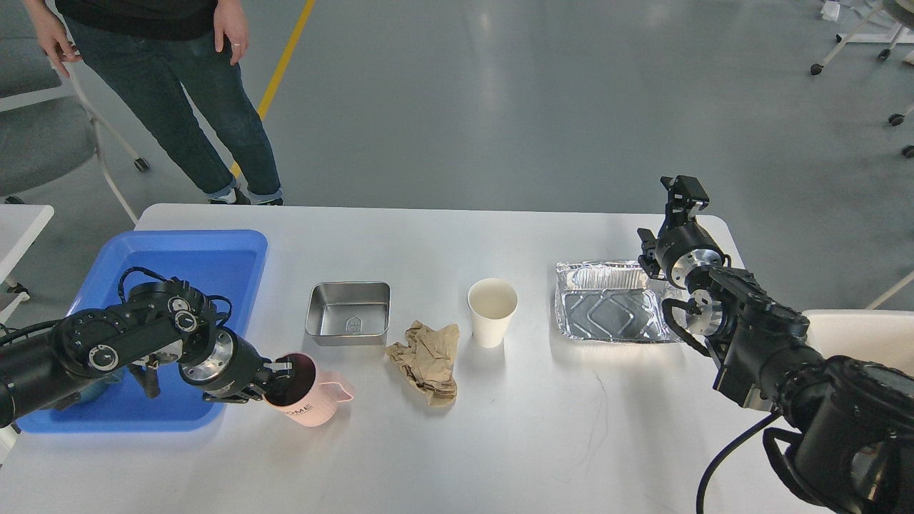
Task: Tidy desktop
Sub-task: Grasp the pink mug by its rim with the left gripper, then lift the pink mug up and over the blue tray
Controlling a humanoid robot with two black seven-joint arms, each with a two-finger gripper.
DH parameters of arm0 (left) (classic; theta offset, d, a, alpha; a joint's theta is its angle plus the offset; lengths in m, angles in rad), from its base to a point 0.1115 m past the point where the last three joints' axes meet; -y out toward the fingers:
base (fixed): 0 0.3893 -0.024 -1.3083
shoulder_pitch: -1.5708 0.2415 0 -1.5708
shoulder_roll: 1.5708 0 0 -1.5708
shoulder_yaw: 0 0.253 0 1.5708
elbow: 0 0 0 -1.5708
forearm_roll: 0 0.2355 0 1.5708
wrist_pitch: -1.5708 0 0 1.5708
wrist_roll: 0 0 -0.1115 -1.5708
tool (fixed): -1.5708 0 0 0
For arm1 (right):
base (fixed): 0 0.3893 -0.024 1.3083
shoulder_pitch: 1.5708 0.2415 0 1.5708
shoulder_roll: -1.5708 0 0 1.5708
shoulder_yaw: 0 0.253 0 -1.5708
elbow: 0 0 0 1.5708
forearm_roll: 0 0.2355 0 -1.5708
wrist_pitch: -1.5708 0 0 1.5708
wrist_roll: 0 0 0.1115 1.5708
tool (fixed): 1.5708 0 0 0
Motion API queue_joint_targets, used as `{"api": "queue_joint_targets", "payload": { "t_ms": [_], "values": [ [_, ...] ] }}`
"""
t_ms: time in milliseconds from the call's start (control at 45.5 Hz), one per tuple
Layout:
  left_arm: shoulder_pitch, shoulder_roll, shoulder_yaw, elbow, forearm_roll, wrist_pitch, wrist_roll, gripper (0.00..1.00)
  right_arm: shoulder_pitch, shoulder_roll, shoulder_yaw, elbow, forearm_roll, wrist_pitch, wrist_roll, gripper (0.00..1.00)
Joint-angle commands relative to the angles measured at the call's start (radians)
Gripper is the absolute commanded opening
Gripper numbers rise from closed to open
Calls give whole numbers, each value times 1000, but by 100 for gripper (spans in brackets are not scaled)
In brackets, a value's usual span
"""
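Note:
On the white desktop [500,442] lie a pink mug [303,400], a steel square tin [349,313], a crumpled brown paper [427,360], a white paper cup [492,302] and a foil tray [610,310]. My left gripper [275,382] is shut on the pink mug's rim, one finger inside it, and the mug tilts toward the blue tray [171,285]. My right gripper [684,191] hangs above the table's far right corner, behind the foil tray; its fingers are open.
A person [164,86] in jeans stands behind the table's far left corner. A small white side table [18,221] and a grey chair [43,135] are at the left. A white surface [857,335] shows at the right behind my right arm.

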Motion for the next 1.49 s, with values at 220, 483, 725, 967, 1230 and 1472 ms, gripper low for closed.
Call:
{"api": "queue_joint_targets", "payload": {
  "t_ms": [220, 483, 725, 967, 1230, 1472],
  "values": [
    [-28, 74, -36, -10, -4, -136, -15, 0, 0, -15, -1, 0, 0, 1, 0, 100],
    [-76, 219, -139, -20, -7, -273, -14, 0, 0, -29, -1, 0, 0, 0, 0, 100],
    [-180, 407, -251, -23, -8, -273, 0, 0, 0, -30, -3, 0, -5, -1, 0, 100],
    [-352, 569, -252, -14, -10, -273, 0, 0, 2, -33, -3, 0, -8, -1, -2, 100],
    [-425, 634, -251, -10, -8, -273, 2, 0, 8, -47, -3, 2, -9, 2, -2, 100],
    [-404, 618, -226, -10, -5, -273, 34, 0, 13, -47, -3, 2, -9, 2, -2, 100]
  ]
}}
